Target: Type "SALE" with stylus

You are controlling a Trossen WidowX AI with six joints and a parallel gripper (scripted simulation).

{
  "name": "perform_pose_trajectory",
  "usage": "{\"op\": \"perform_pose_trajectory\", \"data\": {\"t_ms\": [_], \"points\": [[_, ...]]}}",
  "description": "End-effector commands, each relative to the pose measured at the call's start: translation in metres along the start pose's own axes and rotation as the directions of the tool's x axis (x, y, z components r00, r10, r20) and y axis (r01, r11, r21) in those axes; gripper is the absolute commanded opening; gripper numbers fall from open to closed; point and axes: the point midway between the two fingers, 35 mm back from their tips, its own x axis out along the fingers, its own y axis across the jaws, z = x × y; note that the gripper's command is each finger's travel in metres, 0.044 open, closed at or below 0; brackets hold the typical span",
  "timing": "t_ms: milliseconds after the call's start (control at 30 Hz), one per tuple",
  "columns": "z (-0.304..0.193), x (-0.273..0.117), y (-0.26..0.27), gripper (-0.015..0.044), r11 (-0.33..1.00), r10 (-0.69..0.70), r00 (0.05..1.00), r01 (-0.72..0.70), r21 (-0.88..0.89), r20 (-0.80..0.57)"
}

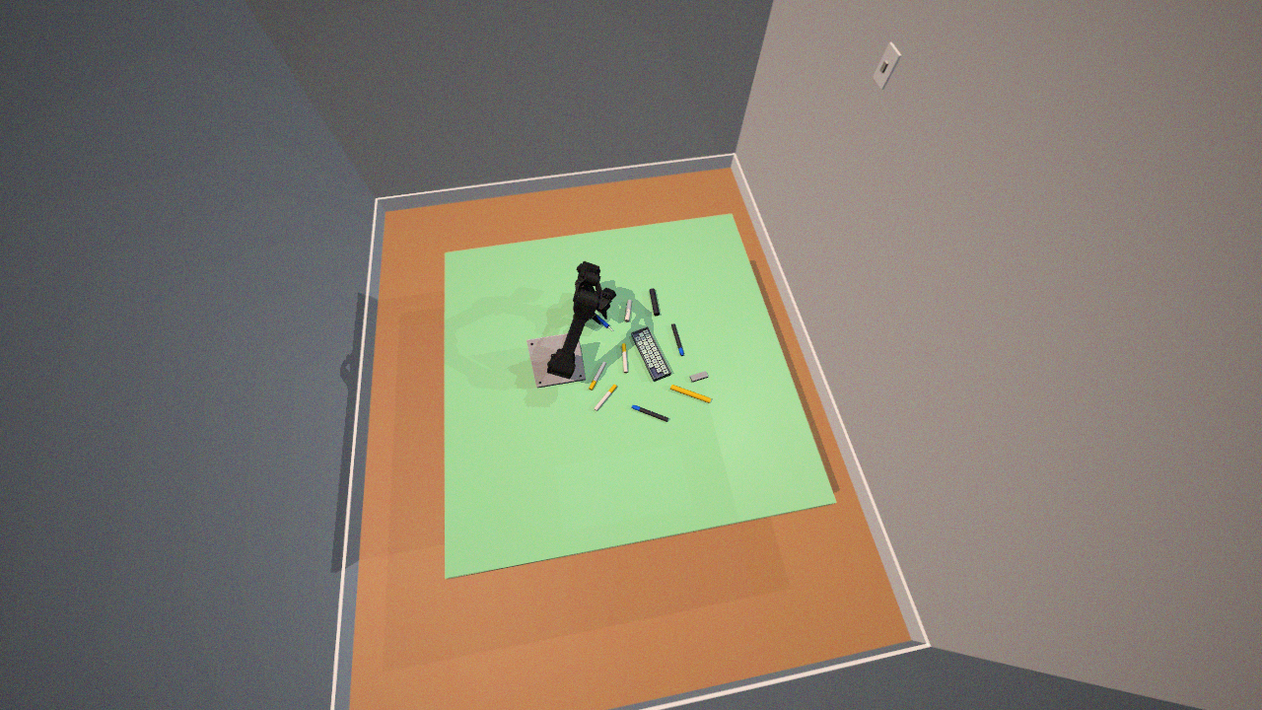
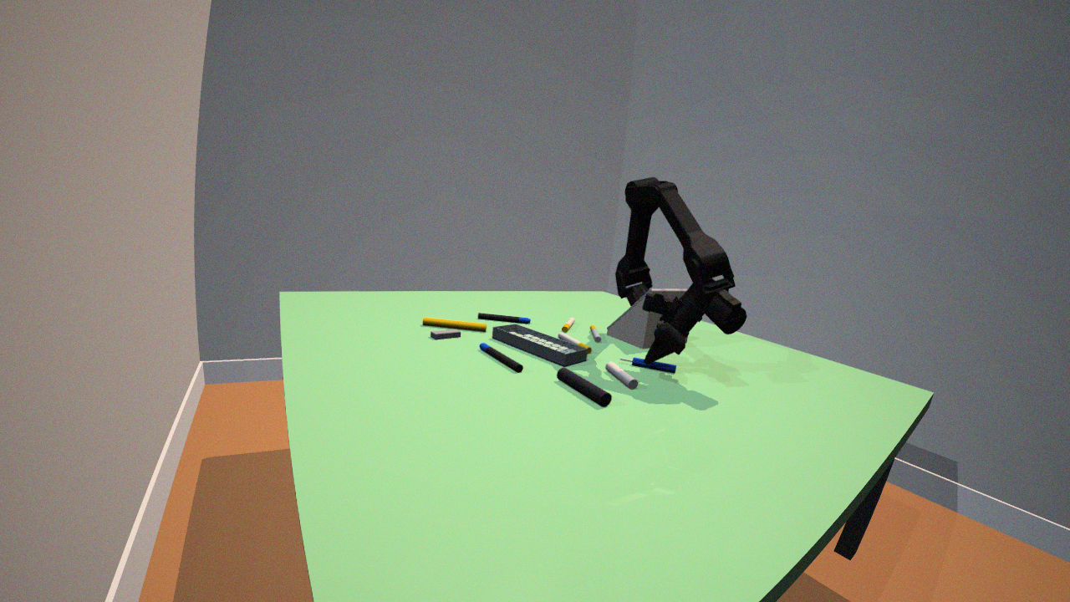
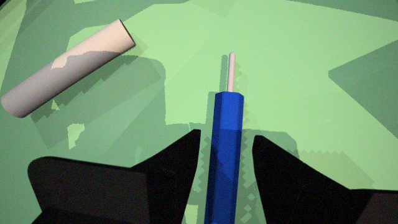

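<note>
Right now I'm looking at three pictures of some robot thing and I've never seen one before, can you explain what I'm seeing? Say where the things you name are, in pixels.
The machine is a single black robot arm [image 1: 573, 330] [image 2: 677, 216], jointed like a limb and ending in two-fingered jaws [image 2: 649, 362]. One picture looks down from high above, one looks across the table from the side, and one comes from a camera near the jaws, facing the table.

On the green table top [image 1: 564, 503] [image 2: 449, 479] lie a small keyboard [image 1: 651, 354] [image 2: 538, 344], a blue stylus [image 1: 601, 320] [image 2: 655, 365] [image 3: 226, 149] with a thin pale tip, several pens or markers and a small grey block [image 1: 698, 377] [image 2: 445, 334].

Nothing is held: the jaws are open, one finger on each side of the stylus, with gaps showing between.
</note>
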Motion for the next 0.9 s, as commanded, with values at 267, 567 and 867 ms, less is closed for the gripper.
{"op": "perform_pose_trajectory", "data": {"t_ms": [267, 567, 867], "points": [[-0.0036, 0.0075, -0.0004, 0.0150, 1.000, 0.001, 1.000, -0.001, -0.007, 0.004], [-0.0030, 0.0057, -0.0004, 0.0000, 1.000, -0.001, 1.000, 0.001, -0.001, 0.001], [0.0009, -0.0016, 0.0002, 0.0000, 1.000, -0.001, 1.000, 0.001, -0.001, 0.001]]}}
